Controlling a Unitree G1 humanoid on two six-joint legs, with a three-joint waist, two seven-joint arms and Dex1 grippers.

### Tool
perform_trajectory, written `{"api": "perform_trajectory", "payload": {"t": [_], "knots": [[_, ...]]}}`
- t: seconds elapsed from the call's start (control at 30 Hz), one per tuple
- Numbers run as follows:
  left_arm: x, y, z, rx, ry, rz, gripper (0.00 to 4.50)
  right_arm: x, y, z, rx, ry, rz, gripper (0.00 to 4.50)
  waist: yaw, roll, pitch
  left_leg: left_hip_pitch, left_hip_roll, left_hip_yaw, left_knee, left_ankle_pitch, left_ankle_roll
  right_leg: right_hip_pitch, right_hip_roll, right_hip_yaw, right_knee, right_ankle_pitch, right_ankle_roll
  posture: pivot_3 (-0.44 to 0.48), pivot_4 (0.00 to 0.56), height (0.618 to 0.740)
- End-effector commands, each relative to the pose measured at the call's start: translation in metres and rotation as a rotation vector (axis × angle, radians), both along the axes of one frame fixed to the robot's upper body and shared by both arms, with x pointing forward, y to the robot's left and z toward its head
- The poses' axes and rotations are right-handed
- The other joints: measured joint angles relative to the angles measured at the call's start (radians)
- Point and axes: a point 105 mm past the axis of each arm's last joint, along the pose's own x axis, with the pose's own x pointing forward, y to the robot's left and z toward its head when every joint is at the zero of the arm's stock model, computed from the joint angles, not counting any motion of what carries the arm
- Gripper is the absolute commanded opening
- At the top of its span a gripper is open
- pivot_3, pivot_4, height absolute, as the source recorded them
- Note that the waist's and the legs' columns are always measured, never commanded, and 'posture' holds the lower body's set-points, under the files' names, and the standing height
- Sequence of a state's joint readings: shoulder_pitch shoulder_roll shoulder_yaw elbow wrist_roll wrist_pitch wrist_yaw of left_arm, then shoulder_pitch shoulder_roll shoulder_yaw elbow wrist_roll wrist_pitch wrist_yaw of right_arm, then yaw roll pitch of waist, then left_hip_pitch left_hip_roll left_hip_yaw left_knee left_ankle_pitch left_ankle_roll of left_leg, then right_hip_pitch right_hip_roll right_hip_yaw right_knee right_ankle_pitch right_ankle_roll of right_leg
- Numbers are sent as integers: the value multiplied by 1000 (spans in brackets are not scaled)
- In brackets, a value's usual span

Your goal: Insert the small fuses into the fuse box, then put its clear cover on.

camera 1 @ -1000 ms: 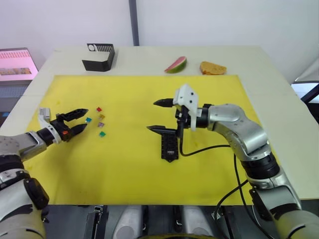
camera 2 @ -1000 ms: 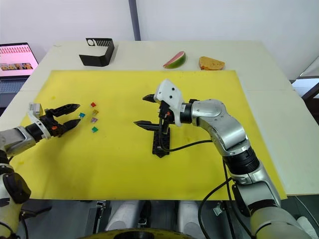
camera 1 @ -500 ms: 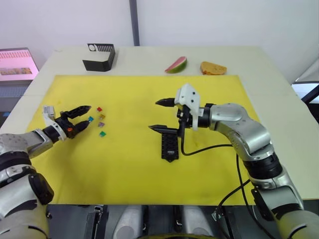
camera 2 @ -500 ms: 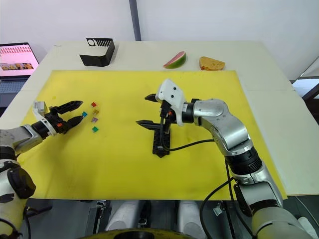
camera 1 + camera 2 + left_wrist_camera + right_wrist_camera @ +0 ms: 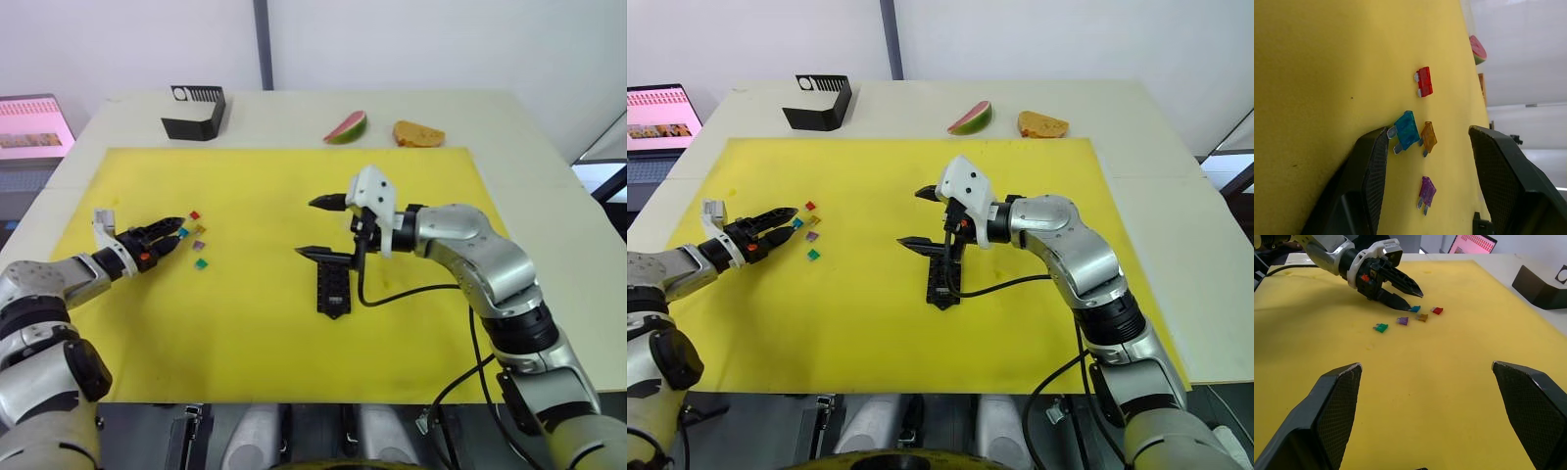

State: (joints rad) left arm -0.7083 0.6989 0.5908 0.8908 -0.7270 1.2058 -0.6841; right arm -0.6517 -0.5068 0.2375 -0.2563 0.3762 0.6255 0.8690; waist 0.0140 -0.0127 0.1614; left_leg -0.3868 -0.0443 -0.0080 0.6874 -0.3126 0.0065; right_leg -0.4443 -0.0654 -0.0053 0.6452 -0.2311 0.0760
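On the left side of the yellow mat, the left tool lies low with its fingers parted, gripping nothing; one fingertip touches the blue fuse. Just beside it lie the amber fuse, the red fuse farther off, the violet fuse and the green fuse nearer. Near the mat's middle, the right tool hovers with its fingers spread wide and empty, above the far end of the fuse box. At the desk's far edge rest a black holder, a watermelon slice and a bread piece.
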Motion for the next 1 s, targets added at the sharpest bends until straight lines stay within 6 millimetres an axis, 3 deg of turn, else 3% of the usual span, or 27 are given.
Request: {"api": "perform_trajectory", "payload": {"t": [0.03, 0.23, 0.5, 0.63, 0.73, 0.83, 0.9, 1.0], "knots": [[-1, -2, -13, 24, 42, 5, 2763, -3, -2, 16, 31, -63, 5, 4500, 0, 0, 0, 0, 0, 0, 0, 0, 0, 0, 0, 0, 0, 0, 0, 0, 150, 740], [0, 10, -21, 82, 57, 74, 47, -3, -1, 17, 33, -62, 8, 4500, -4, 1, -1, 0, 0, 0, 0, 0, 0, 0, 0, 0, 0, 0, 0, 0, 150, 740], [-3, 20, -11, 103, 30, 87, 47, -6, -1, 16, 29, -57, 21, 4500, -11, 2, -1, 2, 0, 0, -2, 0, 1, 0, 0, 0, 0, 0, 0, 0, 150, 740], [-4, 31, 19, 89, -61, 114, 47, -8, -2, 18, 40, -54, 19, 4500, -23, 2, -1, 1, 1, 0, -3, 0, 0, -1, 1, 0, 0, 0, 0, 0, 150, 740], [-7, 28, 49, 78, -152, 82, 47, -11, -4, 23, 82, -36, 9, 4500, -27, 1, -1, 0, 1, 0, -3, 0, 0, -3, 1, 0, 0, 0, 0, 0, 150, 740], [-13, 5, 86, 81, -254, -31, 47, -13, -7, 29, 166, 1, -19, 4500, -25, 0, 0, -6, 1, 0, -3, 1, -2, -8, 1, 0, 0, 0, 0, 0, 150, 740], [-17, -22, 108, 75, -336, -147, 47, -9, -10, 36, 290, 68, -81, 4500, -21, 0, -1, -6, 1, -1, -3, 1, -2, -7, 1, 0, 0, 0, 0, 0, 150, 740], [-25, -59, 122, 113, -438, -295, 47, -8, -12, 44, 393, 136, -105, 4500, -22, 0, -1, -6, 1, -1, -3, 1, -2, -6, 1, 0, 0, 0, 0, 0, 150, 740]]}}
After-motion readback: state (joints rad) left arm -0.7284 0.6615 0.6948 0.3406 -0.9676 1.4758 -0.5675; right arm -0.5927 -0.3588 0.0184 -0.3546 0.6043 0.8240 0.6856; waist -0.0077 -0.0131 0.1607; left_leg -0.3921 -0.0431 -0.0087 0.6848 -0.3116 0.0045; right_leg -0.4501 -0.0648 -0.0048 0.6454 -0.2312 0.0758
